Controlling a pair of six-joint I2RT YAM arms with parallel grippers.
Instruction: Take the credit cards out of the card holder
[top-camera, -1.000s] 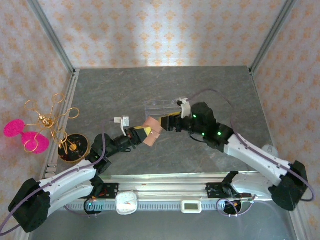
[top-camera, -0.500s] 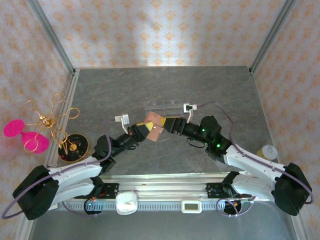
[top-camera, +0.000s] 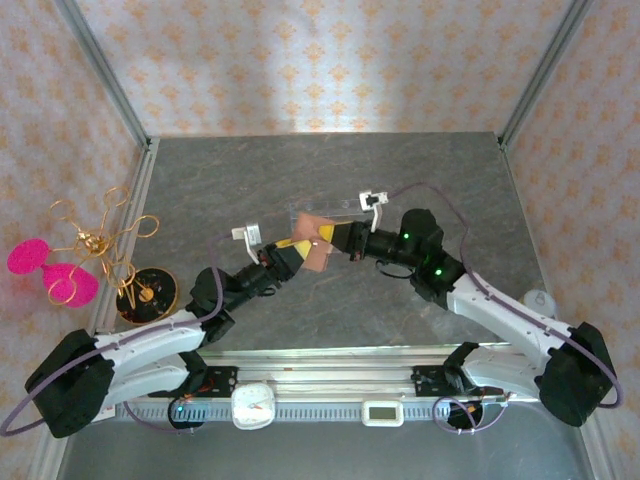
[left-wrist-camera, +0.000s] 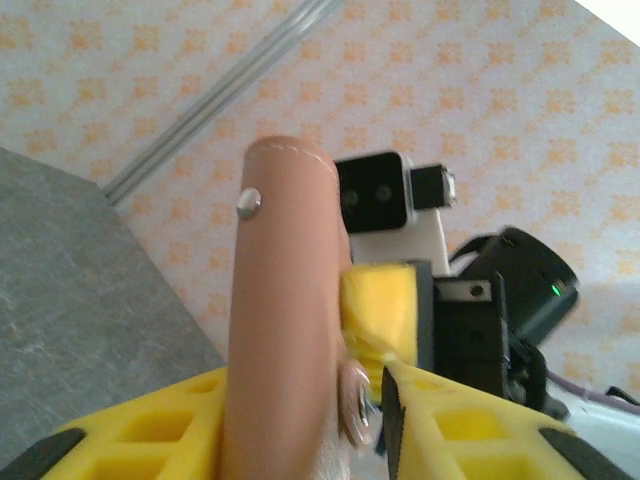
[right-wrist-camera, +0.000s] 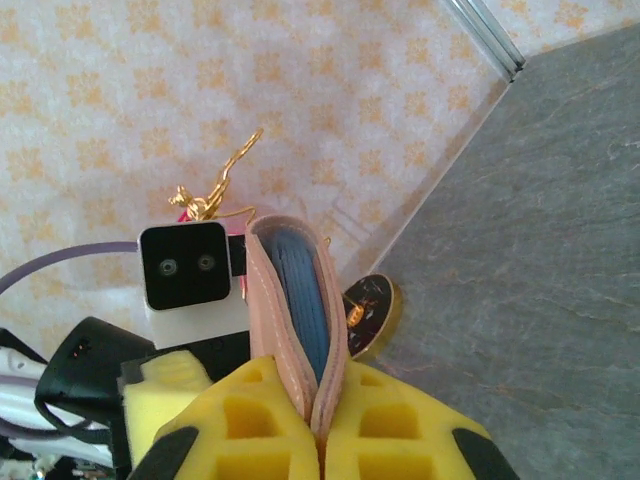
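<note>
The tan leather card holder (top-camera: 316, 254) hangs in the air above the table's middle, between both grippers. My right gripper (top-camera: 337, 240) is shut on one edge of it; in the right wrist view its yellow fingers (right-wrist-camera: 400, 430) pinch the two flaps of the card holder (right-wrist-camera: 268, 300) together. Blue layers (right-wrist-camera: 305, 295) show between the flaps; I cannot tell cards from lining. My left gripper (top-camera: 292, 251) straddles the opposite edge. In the left wrist view the card holder (left-wrist-camera: 285, 300) leans on the left finger (left-wrist-camera: 130, 435), and a small gap separates its metal snap (left-wrist-camera: 357, 400) from the right finger.
A clear acrylic rack (top-camera: 325, 212) stands just behind the grippers. At the left edge stands a gold wire stand (top-camera: 95, 240) with pink discs on a round black base (top-camera: 148, 292). A small white round object (top-camera: 540, 298) lies at the right.
The right gripper has closed on the card holder. The left gripper's fingers have loosened around it. Both arms have carried the holder slightly farther back, toward the acrylic rack.
</note>
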